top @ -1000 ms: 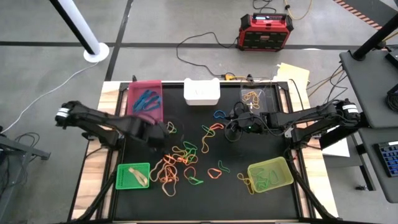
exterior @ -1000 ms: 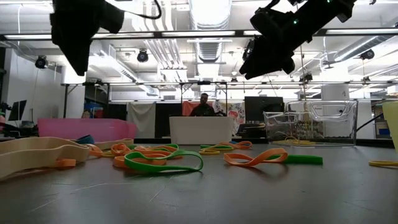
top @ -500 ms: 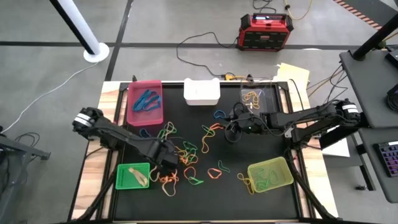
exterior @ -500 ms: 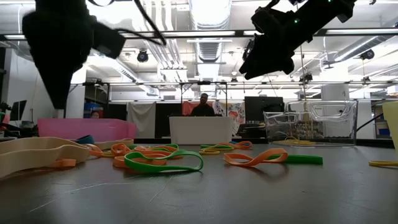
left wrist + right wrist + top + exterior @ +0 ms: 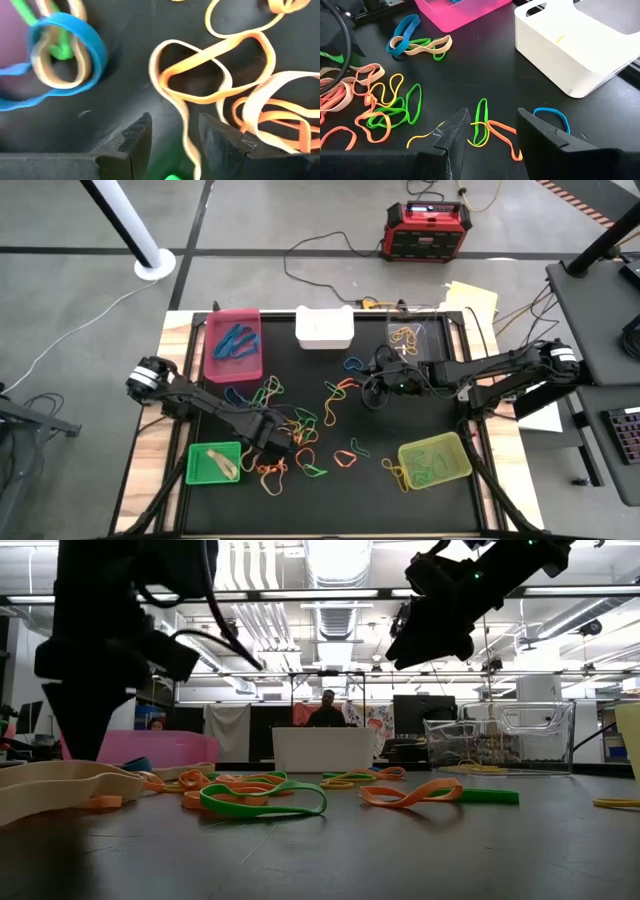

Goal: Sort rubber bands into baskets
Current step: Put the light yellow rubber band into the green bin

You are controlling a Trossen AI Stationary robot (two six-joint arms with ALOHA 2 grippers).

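now
left hand (image 5: 278, 442): has swung from beside the pink basket (image 5: 234, 343) down into the central pile, fingers (image 5: 132, 142) parted, empty, straddling a tan band (image 5: 181, 117).
meaning: a pick looks imminent; rubber bands (image 5: 300, 430) mostly loose on the bench (image 5: 340, 490).
right hand (image 5: 368, 392): unmoved, released, above bands near the white basket (image 5: 324, 328).

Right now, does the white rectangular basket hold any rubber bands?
No, in the high view the white rectangular basket shows a bare white inside.
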